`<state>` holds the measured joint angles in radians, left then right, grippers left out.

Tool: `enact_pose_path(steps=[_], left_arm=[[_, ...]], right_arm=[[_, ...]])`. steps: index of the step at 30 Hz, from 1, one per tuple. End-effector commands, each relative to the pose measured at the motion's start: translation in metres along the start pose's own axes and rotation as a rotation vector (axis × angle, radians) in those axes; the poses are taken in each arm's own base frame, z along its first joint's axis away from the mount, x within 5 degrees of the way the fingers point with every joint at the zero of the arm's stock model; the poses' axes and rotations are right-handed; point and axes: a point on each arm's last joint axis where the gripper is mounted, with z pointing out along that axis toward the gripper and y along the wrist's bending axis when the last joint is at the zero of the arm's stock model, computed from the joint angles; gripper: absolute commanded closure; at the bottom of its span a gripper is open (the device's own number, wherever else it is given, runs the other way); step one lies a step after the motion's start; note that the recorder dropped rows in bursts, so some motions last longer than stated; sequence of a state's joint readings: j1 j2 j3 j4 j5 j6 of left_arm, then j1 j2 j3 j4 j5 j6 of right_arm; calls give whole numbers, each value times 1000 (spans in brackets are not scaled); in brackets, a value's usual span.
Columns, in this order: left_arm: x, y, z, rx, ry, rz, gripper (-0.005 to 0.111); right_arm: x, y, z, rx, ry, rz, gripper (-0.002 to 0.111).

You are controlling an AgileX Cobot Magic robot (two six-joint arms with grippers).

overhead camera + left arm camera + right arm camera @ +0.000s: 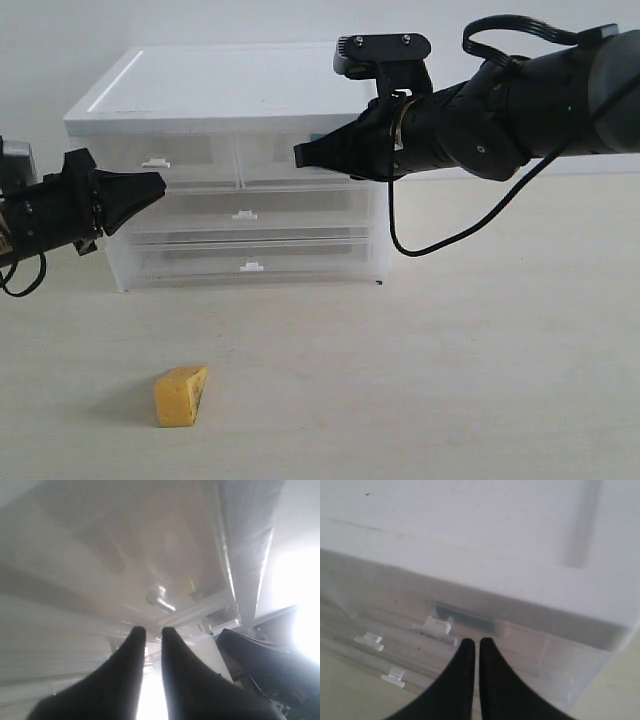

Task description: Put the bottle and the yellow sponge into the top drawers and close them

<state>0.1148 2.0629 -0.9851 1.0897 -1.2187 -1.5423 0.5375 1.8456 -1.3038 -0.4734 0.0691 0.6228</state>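
I think the left end effector (160, 184), clenched and empty at the cabinet (230, 90) front, should hook the left top drawer (190, 152) by its white tab (156, 162) and pull straight out, while the yellow sponge (181, 396) lies well apart from it on the tabletop (450, 380) in front of the cabinet.

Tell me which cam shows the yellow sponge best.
Exterior view: the yellow sponge lies whole, unobstructed, on the table before the drawer cabinet. Neither wrist view shows it; both face the cabinet.
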Motion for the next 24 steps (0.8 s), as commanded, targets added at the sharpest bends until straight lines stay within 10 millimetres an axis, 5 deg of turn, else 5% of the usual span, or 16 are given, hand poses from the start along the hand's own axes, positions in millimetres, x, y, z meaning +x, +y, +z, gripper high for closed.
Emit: enact_pose_path(steps=[1, 2, 10, 14, 24], left_arm=[[-6, -6, -2, 8, -44, -18, 67], [-10, -7, -1, 14, -54, -9, 59], [-33, -11, 9, 0, -71, 26, 69], [-32, -17, 9, 58, -65, 68, 102], [-16, -9, 3, 29, -30, 35, 103]], right_arm=[[-5, 1, -3, -1, -14, -19, 108], [-5, 1, -3, -1, -13, -29, 108], [-3, 1, -1, -9, -18, -39, 108], [2, 1, 5, -10, -6, -39, 108], [5, 0, 7, -5, 8, -39, 108]])
